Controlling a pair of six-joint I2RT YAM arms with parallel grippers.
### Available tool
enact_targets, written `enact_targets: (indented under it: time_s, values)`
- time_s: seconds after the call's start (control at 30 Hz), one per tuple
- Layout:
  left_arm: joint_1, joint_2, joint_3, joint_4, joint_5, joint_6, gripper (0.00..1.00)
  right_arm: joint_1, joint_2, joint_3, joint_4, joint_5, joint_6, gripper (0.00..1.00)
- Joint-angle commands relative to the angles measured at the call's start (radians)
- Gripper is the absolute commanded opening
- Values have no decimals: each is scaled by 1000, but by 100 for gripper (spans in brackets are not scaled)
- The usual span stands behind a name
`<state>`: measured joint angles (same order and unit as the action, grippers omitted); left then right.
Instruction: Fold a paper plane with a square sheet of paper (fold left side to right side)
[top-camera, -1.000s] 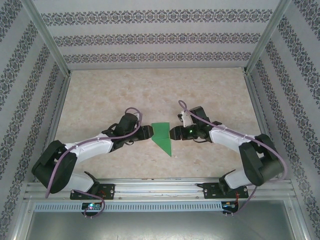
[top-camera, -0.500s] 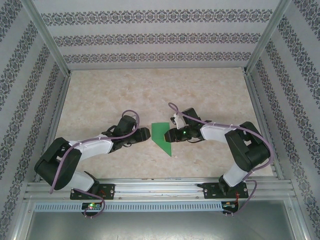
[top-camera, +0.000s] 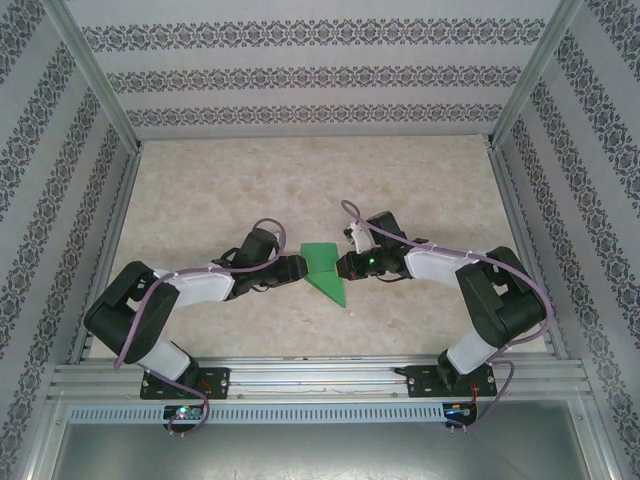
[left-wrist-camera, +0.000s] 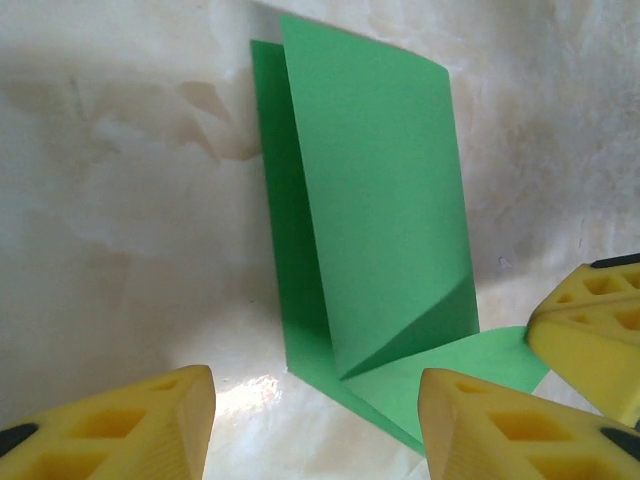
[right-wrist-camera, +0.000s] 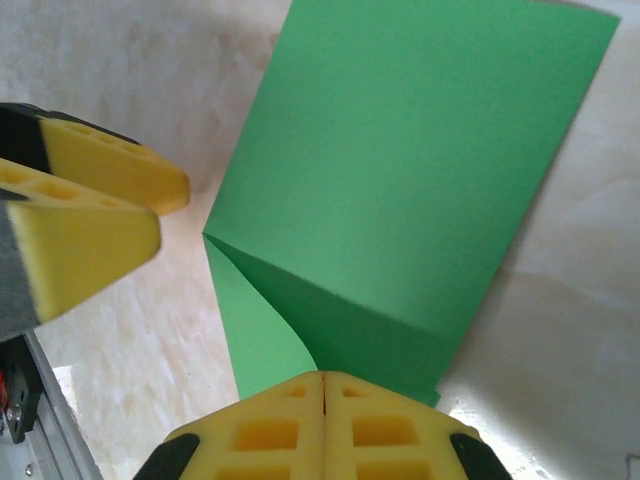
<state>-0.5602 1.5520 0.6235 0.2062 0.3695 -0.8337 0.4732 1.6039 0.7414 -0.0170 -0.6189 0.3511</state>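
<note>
The green square sheet of paper (top-camera: 322, 268) lies mid-table, folded into a pointed shape whose tip points at the near edge. One flap (left-wrist-camera: 380, 230) stands raised off the lower layer. My right gripper (top-camera: 343, 265) is at the paper's right edge, and in the right wrist view its fingertips (right-wrist-camera: 323, 378) are pressed together on the edge of the green sheet (right-wrist-camera: 400, 170). My left gripper (top-camera: 297, 266) sits at the paper's left edge, open (left-wrist-camera: 315, 385), with the table and the sheet's corner between its fingers. The left gripper's yellow fingers (right-wrist-camera: 100, 200) face the right one across the paper.
The beige table (top-camera: 300, 180) is walled in by patterned panels at the left, right and back. An aluminium rail (top-camera: 320, 375) carrying both arm bases runs along the near edge. Free tabletop stretches behind the paper.
My right gripper has gone from open to shut at the paper's right edge. The left gripper has come down at the paper's left edge, and the left arm's elbow has swung.
</note>
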Motion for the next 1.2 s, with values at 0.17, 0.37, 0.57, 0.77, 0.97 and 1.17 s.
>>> enact_targets:
  time_s: [0.17,0.37,0.57,0.77,0.97,1.17]
  values:
    - [17,98,69,115,105,-31,52,-13,-38,-26,18,-34,-2,0]
    - [17,149,110,134,144,-35,42,-21,-45,-35,26,-40,1,0]
    - [16,169,134,144,161,-38,35,-28,-63,-43,19,-20,9,17]
    - [16,152,138,139,166,-44,32,-12,-188,-40,-92,136,-1,44]
    - [16,137,135,142,167,-59,31,163,-287,-10,-273,458,-38,45]
    - [15,131,137,140,171,-77,30,398,-288,-24,-299,758,-3,45]
